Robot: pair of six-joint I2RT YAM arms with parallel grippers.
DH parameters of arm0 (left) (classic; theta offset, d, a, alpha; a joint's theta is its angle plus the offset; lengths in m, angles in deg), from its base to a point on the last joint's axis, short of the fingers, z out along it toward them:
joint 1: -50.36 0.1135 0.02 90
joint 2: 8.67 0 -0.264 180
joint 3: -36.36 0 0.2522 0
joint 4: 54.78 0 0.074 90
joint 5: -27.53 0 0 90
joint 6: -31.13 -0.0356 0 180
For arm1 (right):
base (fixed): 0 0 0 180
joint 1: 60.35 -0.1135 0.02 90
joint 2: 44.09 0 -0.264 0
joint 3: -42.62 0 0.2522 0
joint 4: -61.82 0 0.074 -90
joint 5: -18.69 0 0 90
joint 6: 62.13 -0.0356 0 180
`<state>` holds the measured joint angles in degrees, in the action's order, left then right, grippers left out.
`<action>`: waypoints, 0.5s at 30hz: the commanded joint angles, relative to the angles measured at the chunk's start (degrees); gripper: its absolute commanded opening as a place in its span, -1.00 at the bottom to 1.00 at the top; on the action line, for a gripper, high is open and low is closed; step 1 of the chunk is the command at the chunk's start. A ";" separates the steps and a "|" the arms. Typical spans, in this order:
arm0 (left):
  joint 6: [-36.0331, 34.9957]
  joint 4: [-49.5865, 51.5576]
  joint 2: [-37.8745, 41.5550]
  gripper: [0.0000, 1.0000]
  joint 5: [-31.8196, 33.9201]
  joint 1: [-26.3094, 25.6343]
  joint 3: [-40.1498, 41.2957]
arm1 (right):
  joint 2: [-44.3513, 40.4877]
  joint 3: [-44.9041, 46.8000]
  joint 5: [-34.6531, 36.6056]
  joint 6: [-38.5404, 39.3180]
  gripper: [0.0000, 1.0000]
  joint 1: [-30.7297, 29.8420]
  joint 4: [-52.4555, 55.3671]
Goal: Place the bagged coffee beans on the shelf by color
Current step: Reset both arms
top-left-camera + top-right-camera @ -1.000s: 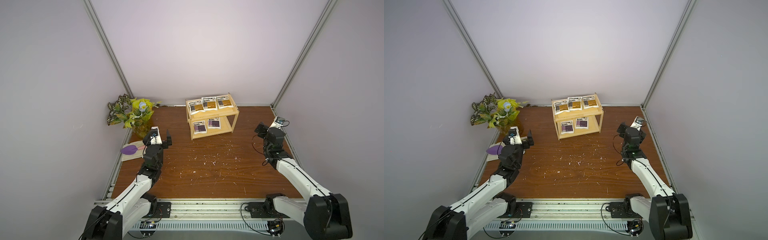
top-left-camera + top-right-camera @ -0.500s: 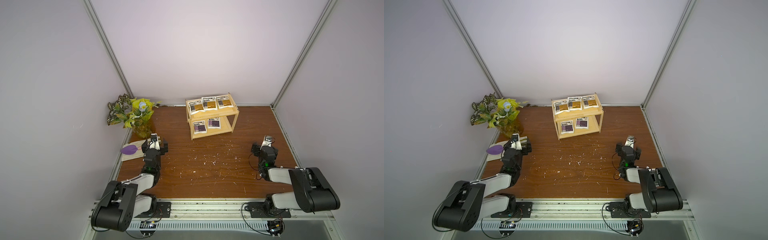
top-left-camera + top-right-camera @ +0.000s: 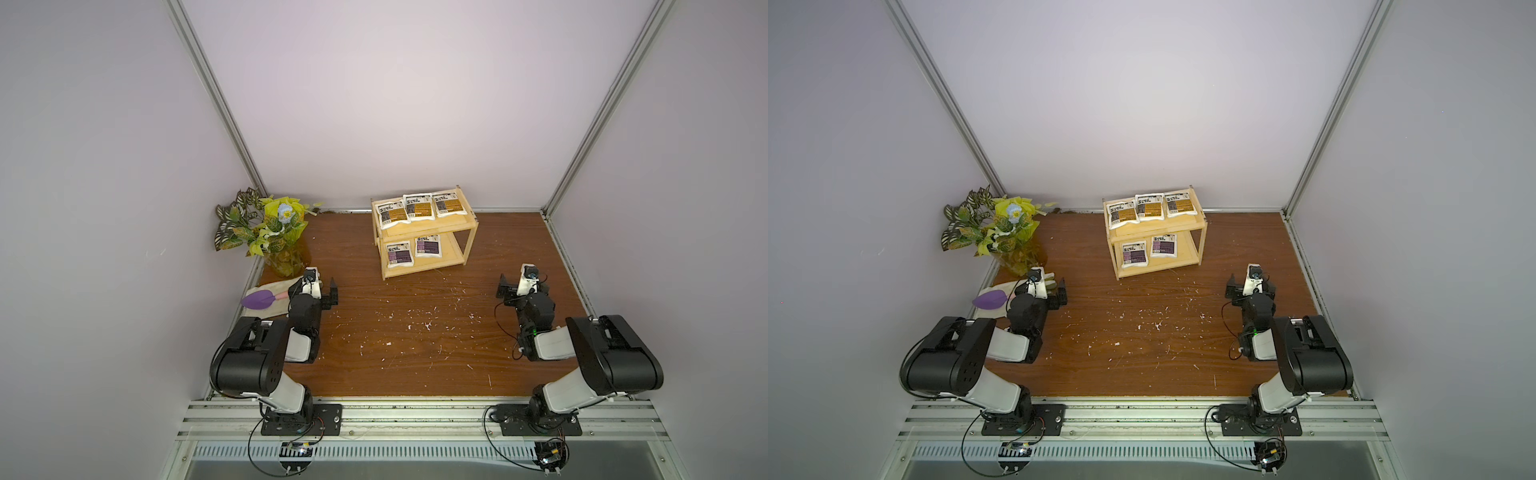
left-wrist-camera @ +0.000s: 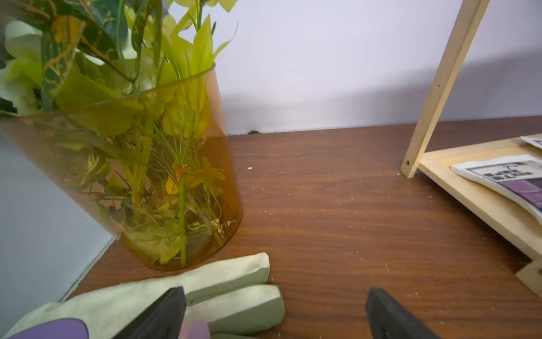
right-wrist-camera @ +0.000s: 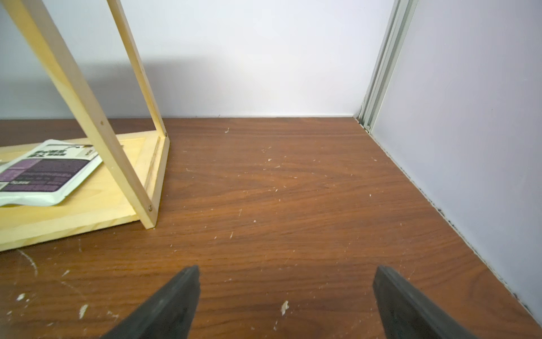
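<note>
Now shelf [image 3: 432, 229] holds golden bags [image 3: 419, 206] above purple bags [image 3: 400, 254].

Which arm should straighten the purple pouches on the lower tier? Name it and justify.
Right, probably: the right gripper stands open over bare tabletop facing the shelf, while the left gripper crowds the glove and vase.

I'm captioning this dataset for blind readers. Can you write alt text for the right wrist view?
The right pincer is open and empty, low over a brown wooden table speckled with pale crumbs. Nearby, the pale wooden shelf holds a purple-labelled coffee pouch on its bottom tier; white walls stand behind.
</note>
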<state>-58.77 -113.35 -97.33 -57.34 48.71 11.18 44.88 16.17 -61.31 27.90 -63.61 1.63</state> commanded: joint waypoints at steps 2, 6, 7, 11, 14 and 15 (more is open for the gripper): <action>1.41 -2.06 0.06 0.99 -0.55 1.03 -0.59 | -0.71 1.21 -0.55 -0.79 0.99 0.18 -3.20; 1.35 -2.11 -0.01 0.99 -0.57 1.03 -0.55 | -0.39 0.96 -1.22 0.04 0.99 -0.27 -3.48; 1.37 -2.11 0.05 0.99 -0.56 1.03 -0.53 | -0.29 0.91 -1.47 0.14 0.99 -0.25 -3.41; 1.31 -2.11 0.13 0.99 -0.60 0.99 -0.61 | -0.20 0.69 -1.47 0.14 0.99 -0.25 -3.06; 1.36 -2.11 0.11 0.99 -0.55 1.06 -0.59 | 0.41 -0.31 -2.05 -0.29 0.99 0.08 -1.76; 1.39 -2.11 0.02 0.99 -0.56 0.99 -0.49 | 0.28 -0.28 -2.09 -0.30 0.99 0.06 -1.73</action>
<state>-57.79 -113.74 -97.33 -57.43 48.95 11.18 45.01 17.18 -62.56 27.88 -63.64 1.45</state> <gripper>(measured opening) 0.994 0.995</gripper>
